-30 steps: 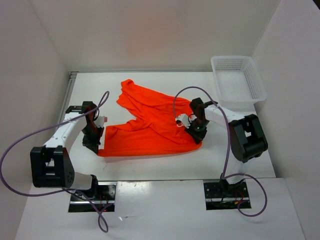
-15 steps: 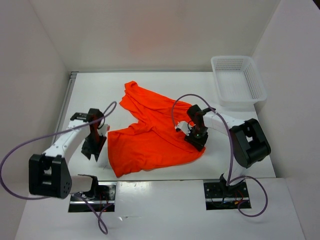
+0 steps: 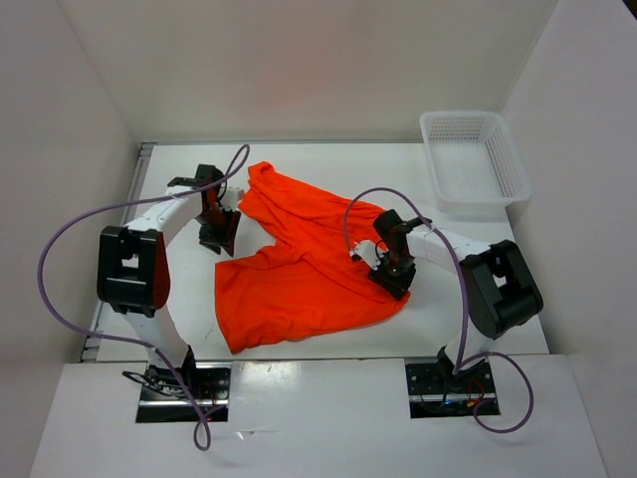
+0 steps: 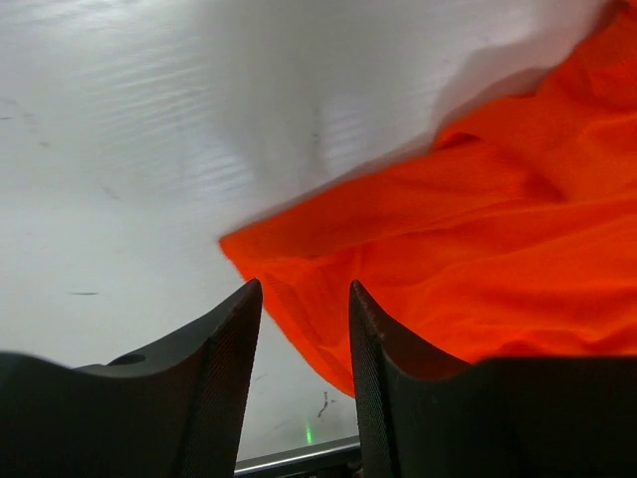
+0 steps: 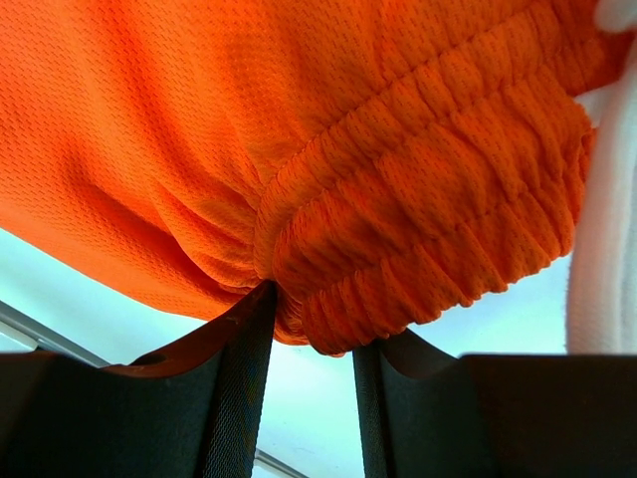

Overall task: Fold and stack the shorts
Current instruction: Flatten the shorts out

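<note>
Shorts (image 3: 299,269) lying crumpled on the table (image 3: 348,164), between the arms. We see the left gripper (image 3: 219,237) parted and empty beside a fabric corner, and the right gripper (image 3: 390,277) parted at the waistband (image 5: 428,199). We judge the mesh light and limp; hold waistband and hem corners.

Legible markings: none. No text, label, brand name, number or sign can be read on the shorts (image 3: 299,269), on the basket (image 3: 474,116) beside them, or on the counter (image 3: 328,161).
</note>
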You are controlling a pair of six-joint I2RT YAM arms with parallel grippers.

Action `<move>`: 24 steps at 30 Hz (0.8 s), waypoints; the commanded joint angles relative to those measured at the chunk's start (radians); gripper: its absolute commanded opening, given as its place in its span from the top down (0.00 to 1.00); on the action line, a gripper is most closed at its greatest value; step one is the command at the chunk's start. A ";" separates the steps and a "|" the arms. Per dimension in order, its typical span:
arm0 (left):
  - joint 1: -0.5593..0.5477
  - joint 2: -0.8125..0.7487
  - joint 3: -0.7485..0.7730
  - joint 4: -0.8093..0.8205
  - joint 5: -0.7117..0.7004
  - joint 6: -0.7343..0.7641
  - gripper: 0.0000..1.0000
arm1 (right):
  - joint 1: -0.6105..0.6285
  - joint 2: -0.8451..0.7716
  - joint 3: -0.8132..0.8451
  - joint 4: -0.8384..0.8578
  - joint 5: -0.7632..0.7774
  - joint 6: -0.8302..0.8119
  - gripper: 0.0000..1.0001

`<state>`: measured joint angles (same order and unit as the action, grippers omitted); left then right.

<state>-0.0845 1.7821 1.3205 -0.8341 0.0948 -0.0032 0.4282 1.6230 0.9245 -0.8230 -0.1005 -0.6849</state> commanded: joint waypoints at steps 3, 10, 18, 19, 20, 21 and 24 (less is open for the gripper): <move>-0.041 0.031 -0.033 -0.043 0.080 0.003 0.52 | -0.003 -0.009 -0.007 0.061 0.025 0.008 0.60; -0.050 0.091 -0.107 0.088 -0.101 0.003 0.58 | -0.003 0.028 0.011 0.071 0.025 0.018 0.63; -0.028 0.166 -0.032 0.194 -0.260 0.003 0.97 | -0.012 0.028 -0.013 0.068 0.035 0.027 1.00; -0.014 0.175 -0.008 0.208 -0.270 0.003 0.97 | -0.012 0.028 -0.013 0.068 0.012 0.027 1.00; -0.014 0.184 0.034 0.222 -0.285 0.003 0.97 | -0.012 0.028 -0.013 0.053 0.002 0.027 1.00; -0.014 0.200 0.043 0.231 -0.305 0.003 0.97 | -0.012 0.028 -0.013 0.053 -0.007 0.037 1.00; -0.014 0.227 0.071 0.274 -0.369 0.003 0.97 | -0.012 0.038 0.016 0.042 -0.053 0.060 1.00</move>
<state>-0.1104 1.9579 1.3518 -0.6907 -0.1558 -0.0051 0.4210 1.6287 0.9298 -0.8219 -0.1101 -0.6434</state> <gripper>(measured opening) 0.033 0.025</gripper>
